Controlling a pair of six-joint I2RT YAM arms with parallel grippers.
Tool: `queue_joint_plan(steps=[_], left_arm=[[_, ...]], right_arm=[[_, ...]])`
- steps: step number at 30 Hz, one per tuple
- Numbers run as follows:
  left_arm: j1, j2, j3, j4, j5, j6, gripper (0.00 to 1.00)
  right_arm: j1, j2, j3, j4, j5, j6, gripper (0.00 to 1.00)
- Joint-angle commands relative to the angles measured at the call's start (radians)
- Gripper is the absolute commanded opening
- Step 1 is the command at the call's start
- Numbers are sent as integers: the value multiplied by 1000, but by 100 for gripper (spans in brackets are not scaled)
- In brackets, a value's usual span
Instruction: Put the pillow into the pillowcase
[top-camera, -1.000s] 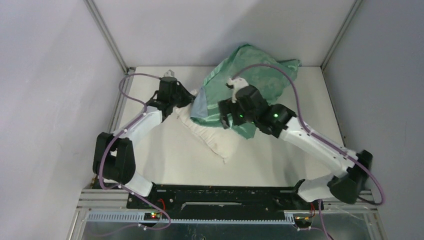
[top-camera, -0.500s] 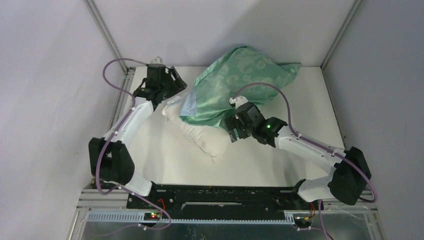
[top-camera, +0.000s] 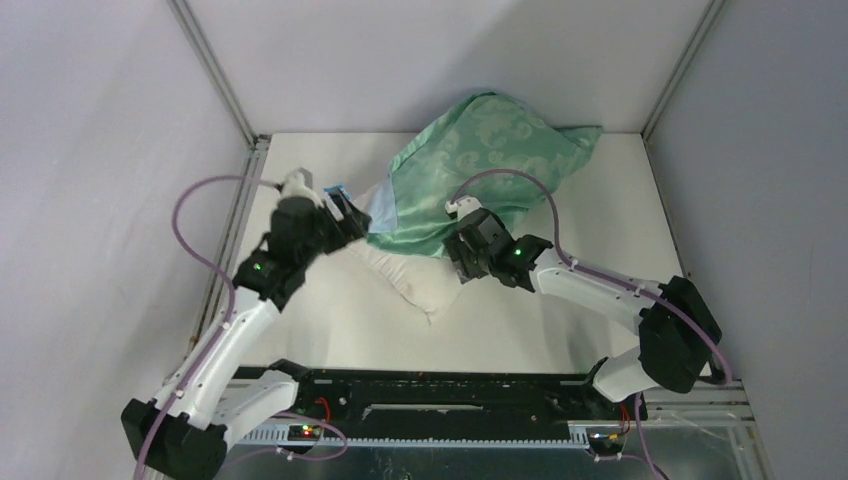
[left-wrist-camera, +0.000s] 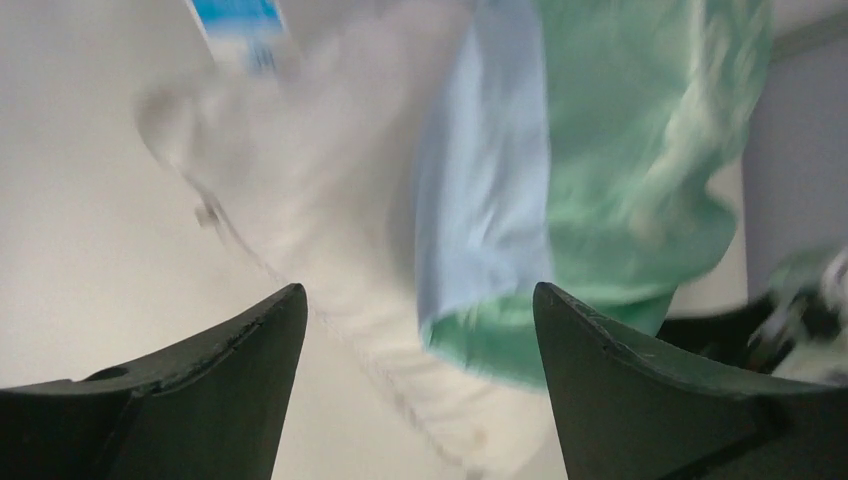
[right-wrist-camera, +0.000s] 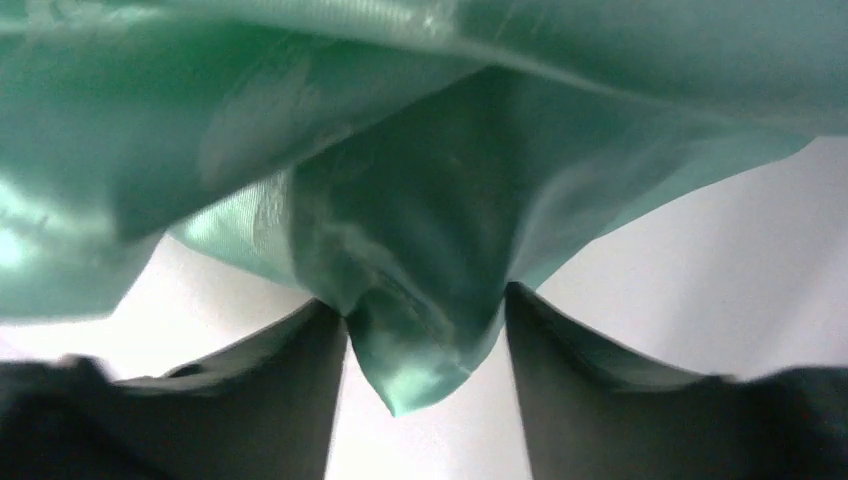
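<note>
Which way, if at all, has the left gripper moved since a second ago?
Yes. In the top view the left gripper has pulled back from the table's far edge toward the arm bases, and now sits beside the pillow.

The pillowcase (top-camera: 480, 150) is glossy cloth, the pillow (top-camera: 413, 282) matt cloth, the table (top-camera: 620, 200) smooth and matt.

The white table (top-camera: 330, 320) carries a plump cream fabric pillow (top-camera: 412, 278), half-covered by a wrinkly green-blue pillowcase (top-camera: 480, 150).
</note>
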Motion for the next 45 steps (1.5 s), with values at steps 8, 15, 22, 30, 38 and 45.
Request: queue_joint_plan(steps=[8, 15, 22, 30, 38, 45], left_arm=[[-333, -36, -427, 306, -31, -350, 85], [-343, 122, -476, 664, -86, -403, 84], [-361, 266, -258, 697, -97, -360, 14], [-472, 162, -107, 460, -39, -262, 0], [-655, 62, 100, 219, 83, -286, 36], [-644, -158, 62, -4, -145, -272, 70]], right_arm=[[-9, 20, 45, 11, 121, 9, 16], [68, -61, 210, -158, 63, 55, 0], [354, -19, 531, -278, -14, 99, 0], [289, 8, 873, -415, -31, 53, 0], [156, 332, 1457, -617, -29, 31, 0], [-64, 501, 1305, -479, -322, 80, 0]])
